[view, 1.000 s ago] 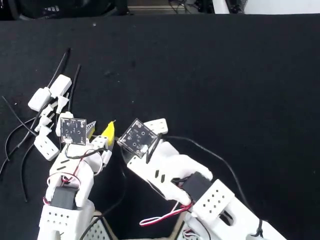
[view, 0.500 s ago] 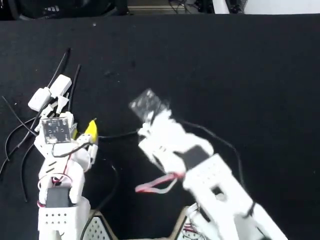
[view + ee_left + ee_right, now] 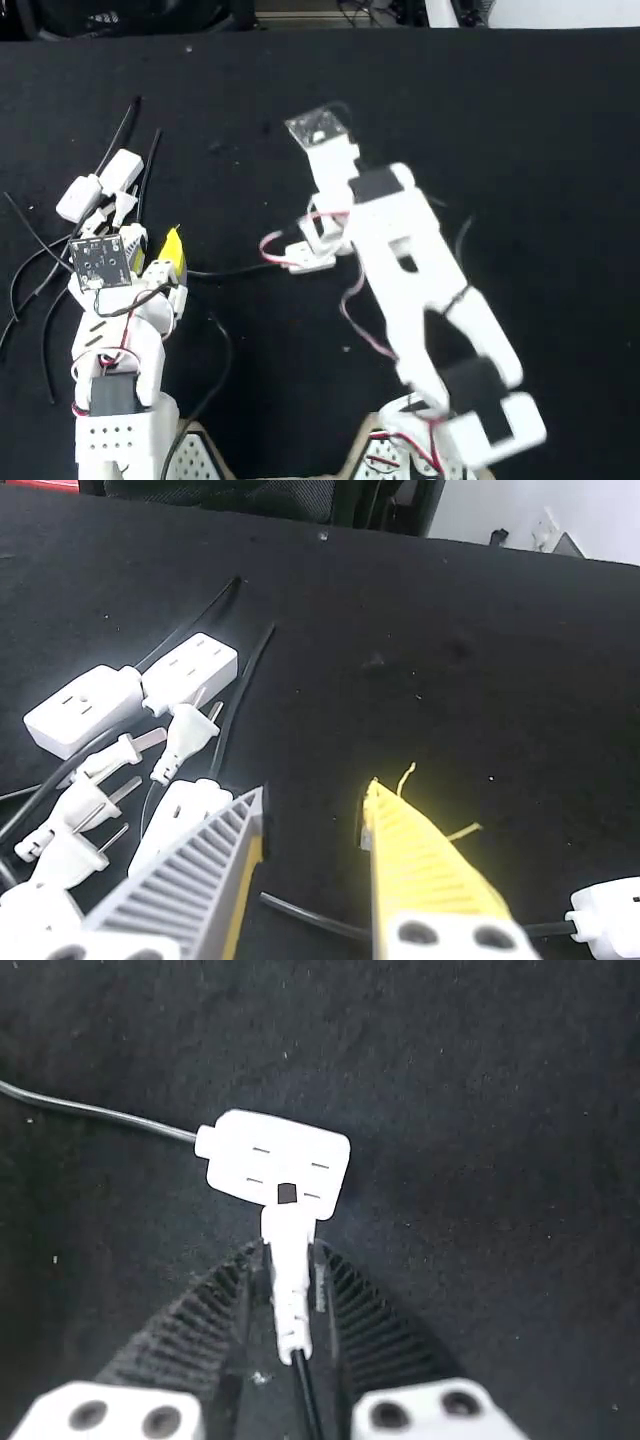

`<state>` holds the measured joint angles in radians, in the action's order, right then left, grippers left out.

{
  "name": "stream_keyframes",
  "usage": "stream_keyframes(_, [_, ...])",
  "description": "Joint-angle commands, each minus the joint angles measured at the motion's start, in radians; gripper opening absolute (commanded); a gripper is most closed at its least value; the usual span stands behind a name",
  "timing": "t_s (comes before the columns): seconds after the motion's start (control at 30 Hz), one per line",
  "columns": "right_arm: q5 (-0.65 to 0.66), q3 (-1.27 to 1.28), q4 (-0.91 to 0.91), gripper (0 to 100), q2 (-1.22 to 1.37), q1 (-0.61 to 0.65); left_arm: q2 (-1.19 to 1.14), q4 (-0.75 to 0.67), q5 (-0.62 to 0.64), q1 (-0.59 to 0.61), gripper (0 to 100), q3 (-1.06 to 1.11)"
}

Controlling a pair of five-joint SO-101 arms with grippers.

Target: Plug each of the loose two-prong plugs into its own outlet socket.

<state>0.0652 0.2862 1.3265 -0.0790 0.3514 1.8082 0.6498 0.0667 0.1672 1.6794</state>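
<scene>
The right gripper (image 3: 290,1295) is pinching a white plug (image 3: 289,1250) between its closed-in fingers. The plug is over the slotted top face of a white socket (image 3: 278,1165) that is lying on the black table (image 3: 500,1110) with a black cord (image 3: 90,1110) trailing off it; whether the prongs are in cannot be told. The left gripper (image 3: 312,798) is hanging with fingers spread and gripping nothing, just beside the heap where loose plugs (image 3: 185,735) are lying against two white outlets (image 3: 190,660).
</scene>
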Motion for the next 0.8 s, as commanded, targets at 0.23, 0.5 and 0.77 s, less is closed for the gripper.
stream_keyframes(0.23, [-0.069, -0.349, 0.227, 1.1, 0.274, -0.041, 0.011, 0.032, -0.003, -0.099, 17, 0.019])
stream_keyframes(0.5, [-0.069, -0.407, 0.227, 1.1, 0.367, -0.043, 0.011, 0.038, -0.005, -0.113, 17, 0.019])
stream_keyframes(0.77, [-0.106, -0.503, 0.244, 1.1, 0.443, -0.043, 0.011, 0.037, -0.005, -0.113, 17, 0.019])
